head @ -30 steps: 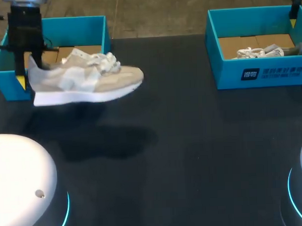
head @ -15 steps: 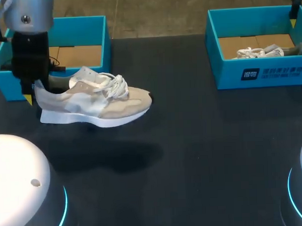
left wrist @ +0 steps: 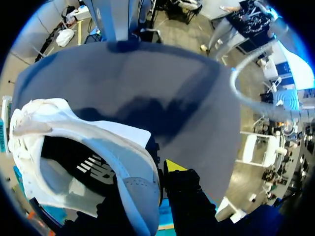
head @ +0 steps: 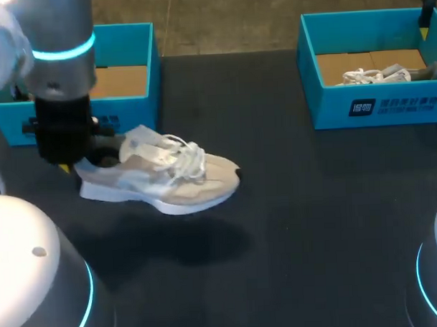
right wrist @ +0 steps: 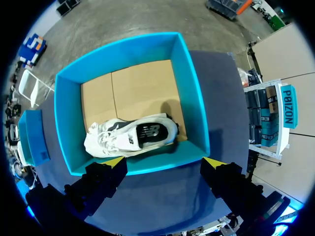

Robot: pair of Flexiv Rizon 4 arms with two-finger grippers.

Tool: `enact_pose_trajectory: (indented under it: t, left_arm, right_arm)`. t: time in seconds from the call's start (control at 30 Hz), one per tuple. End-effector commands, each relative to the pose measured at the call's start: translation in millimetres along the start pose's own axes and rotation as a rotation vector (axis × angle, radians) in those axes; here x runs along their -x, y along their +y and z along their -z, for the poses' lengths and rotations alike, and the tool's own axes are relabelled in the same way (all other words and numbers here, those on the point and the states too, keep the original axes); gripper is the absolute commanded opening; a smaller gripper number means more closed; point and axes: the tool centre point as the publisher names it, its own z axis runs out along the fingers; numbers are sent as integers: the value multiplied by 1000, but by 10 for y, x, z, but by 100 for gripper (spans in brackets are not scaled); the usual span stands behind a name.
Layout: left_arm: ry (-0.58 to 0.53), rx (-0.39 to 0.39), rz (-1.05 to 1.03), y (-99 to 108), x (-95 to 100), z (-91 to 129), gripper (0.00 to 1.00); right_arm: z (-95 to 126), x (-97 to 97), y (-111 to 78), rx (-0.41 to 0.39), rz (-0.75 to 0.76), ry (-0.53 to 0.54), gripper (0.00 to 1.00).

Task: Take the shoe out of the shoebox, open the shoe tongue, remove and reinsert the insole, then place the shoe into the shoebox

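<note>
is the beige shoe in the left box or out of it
Out. The left gripper holds the shoe by its heel above the table, in front of the left shoebox, whose visible cardboard floor is bare.

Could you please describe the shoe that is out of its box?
On the black table, look just in front of the left blue shoebox. There the left hand grips a beige shoe by its heel. The only other shoe lies inside the right shoebox.
</note>
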Motion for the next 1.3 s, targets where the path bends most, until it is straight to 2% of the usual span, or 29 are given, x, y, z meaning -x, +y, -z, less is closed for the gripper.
enact_pose_trajectory:
  t: [0.03, 0.2, 0.57, 0.7, 1.13, 1.3]
  left_arm:
    - [-13, 103, -21, -69, 142, -198, 0]
    - [11, 106, 14, -90, 382, -375, 0]
    - [-5, 11, 49, -35, 813, -696, 0]
    - [-1, 3, 52, -26, 982, -815, 0]
    - [36, -10, 64, -132, 1384, -1175, 0]
    - [37, -20, 93, -141, 1463, -1280, 0]
  right_arm:
    - [4, 0, -6, 1, -1, -1, 100]
    - [4, 0, -6, 1, -1, -1, 100]
    - [4, 0, -6, 1, -1, -1, 100]
    - [4, 0, -6, 1, -1, -1, 100]
    - [4, 0, -6, 1, -1, -1, 100]
    - [4, 0, -6, 1, -1, -1, 100]
